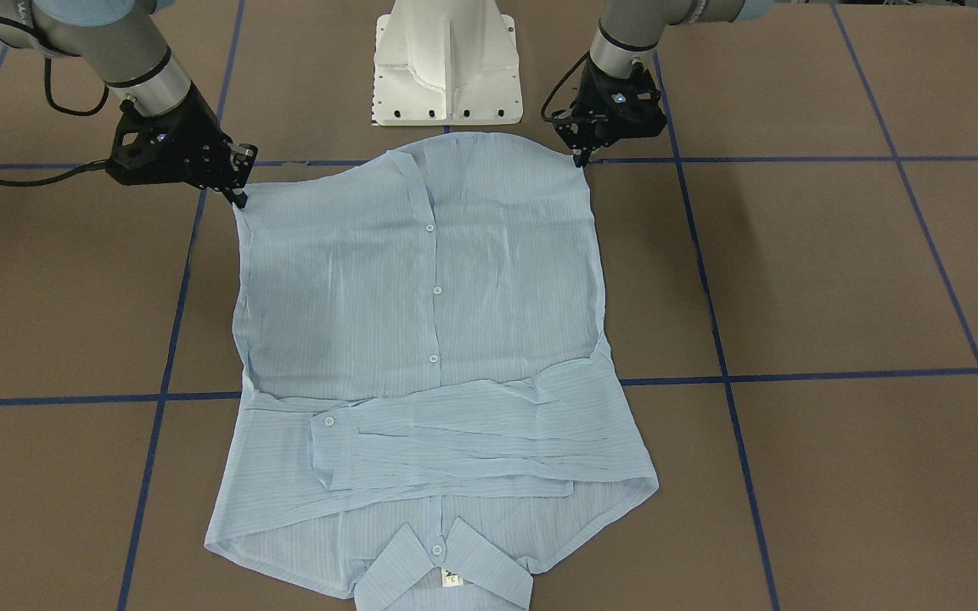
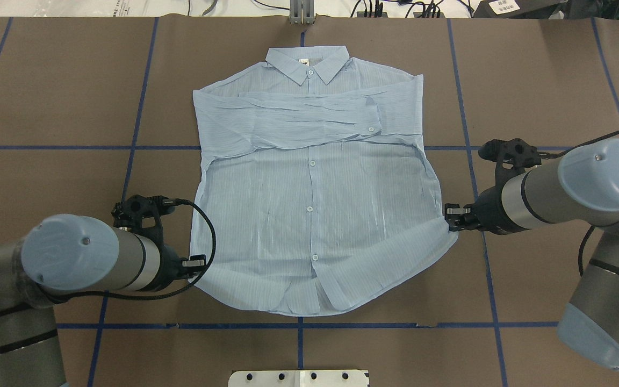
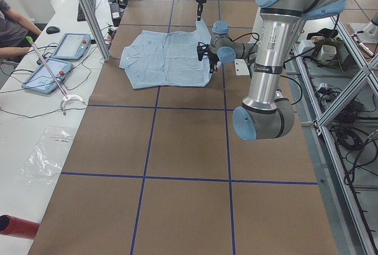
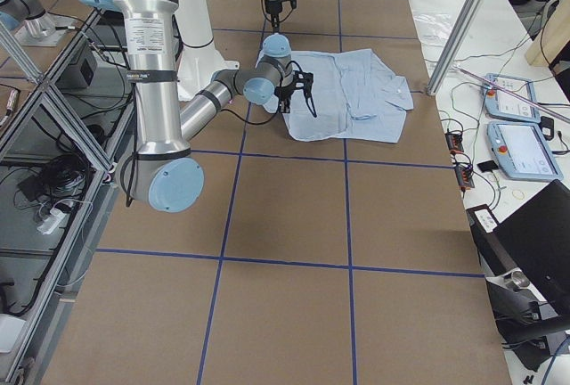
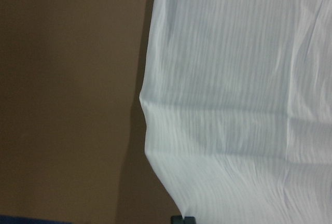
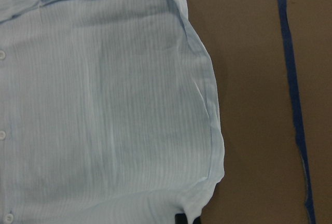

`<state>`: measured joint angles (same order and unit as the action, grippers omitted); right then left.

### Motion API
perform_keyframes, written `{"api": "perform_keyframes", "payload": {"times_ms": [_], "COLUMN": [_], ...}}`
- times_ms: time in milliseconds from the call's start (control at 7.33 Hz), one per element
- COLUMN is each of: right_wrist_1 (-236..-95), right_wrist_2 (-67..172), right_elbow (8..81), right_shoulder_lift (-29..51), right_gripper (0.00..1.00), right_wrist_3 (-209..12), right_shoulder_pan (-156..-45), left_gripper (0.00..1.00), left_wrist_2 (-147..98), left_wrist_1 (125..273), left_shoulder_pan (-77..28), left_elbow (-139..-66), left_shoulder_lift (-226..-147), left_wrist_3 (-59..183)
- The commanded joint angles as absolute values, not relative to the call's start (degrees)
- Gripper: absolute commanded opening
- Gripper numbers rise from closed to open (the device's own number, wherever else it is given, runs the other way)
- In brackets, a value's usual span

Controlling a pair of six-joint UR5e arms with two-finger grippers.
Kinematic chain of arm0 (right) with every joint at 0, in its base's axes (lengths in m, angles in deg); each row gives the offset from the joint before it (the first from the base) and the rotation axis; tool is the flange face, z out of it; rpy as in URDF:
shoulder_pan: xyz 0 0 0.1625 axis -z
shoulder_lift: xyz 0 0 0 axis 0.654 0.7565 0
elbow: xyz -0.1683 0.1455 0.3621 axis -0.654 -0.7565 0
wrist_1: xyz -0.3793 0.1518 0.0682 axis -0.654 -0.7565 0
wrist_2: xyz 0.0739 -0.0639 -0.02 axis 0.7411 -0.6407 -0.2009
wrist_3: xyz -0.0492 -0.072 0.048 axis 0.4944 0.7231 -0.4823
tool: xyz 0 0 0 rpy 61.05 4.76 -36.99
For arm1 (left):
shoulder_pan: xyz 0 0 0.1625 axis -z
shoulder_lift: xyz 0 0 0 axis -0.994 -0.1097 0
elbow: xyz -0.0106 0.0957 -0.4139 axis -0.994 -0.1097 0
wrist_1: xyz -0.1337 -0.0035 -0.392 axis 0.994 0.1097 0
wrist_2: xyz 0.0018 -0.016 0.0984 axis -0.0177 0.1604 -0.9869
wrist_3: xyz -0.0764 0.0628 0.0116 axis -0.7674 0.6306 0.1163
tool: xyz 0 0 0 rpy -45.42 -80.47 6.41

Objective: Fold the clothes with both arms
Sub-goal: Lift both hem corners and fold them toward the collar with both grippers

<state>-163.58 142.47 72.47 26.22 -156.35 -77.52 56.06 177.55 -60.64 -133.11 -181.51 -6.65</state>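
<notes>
The light blue striped shirt (image 1: 421, 322) lies mostly flat and buttoned on the brown table, with its sleeves (image 1: 455, 433) folded across the chest and its collar (image 1: 442, 573) at the far side from the robot. It also shows in the overhead view (image 2: 309, 215). My left gripper (image 2: 200, 267) is shut on the shirt's hem corner above the table; it also shows in the front view (image 1: 580, 159). My right gripper (image 2: 447, 219) is shut on the opposite hem corner, which also shows in the front view (image 1: 239, 200). Both wrist views show the shirt's edge, left (image 5: 233, 105) and right (image 6: 104, 105).
The white pedestal base (image 1: 446, 64) stands just behind the hem. Blue tape lines (image 2: 299, 325) grid the brown table. Operator tablets (image 3: 56, 60) and an aluminium post (image 3: 88, 13) stand along the far side, beyond the collar.
</notes>
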Motion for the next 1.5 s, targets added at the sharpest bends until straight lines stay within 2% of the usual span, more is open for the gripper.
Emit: {"api": "perform_keyframes", "payload": {"times_ms": [0,409,682,1091,1364], "right_wrist_1": [-163.58,-163.75,-163.84,-163.93,-163.84], "right_wrist_2": [143.66,143.58,143.58,147.61,147.97], "right_elbow": [72.35,72.26,67.2,57.71,48.75], "right_shoulder_lift": [25.15,24.63,18.51,9.71,3.39], "right_gripper": [0.0,0.0,0.0,0.0,0.0], "right_wrist_3": [-156.09,-156.18,-156.44,-156.09,-155.92], "right_shoulder_pan": [-80.13,-81.09,-84.25,-92.32,-96.29], "left_gripper": [0.0,0.0,0.0,0.0,0.0], "left_wrist_2": [61.73,61.84,62.63,67.11,67.2], "left_wrist_1": [178.4,178.5,180.94,185.42,191.3], "left_shoulder_pan": [-54.36,-54.0,-49.28,-38.73,-34.51], "left_elbow": [-133.19,-133.11,-130.32,-117.34,-108.28], "left_shoulder_lift": [-181.67,-183.24,-186.04,-194.65,-198.25], "left_wrist_3": [-2.14,-2.75,-3.09,-2.83,-2.57]}}
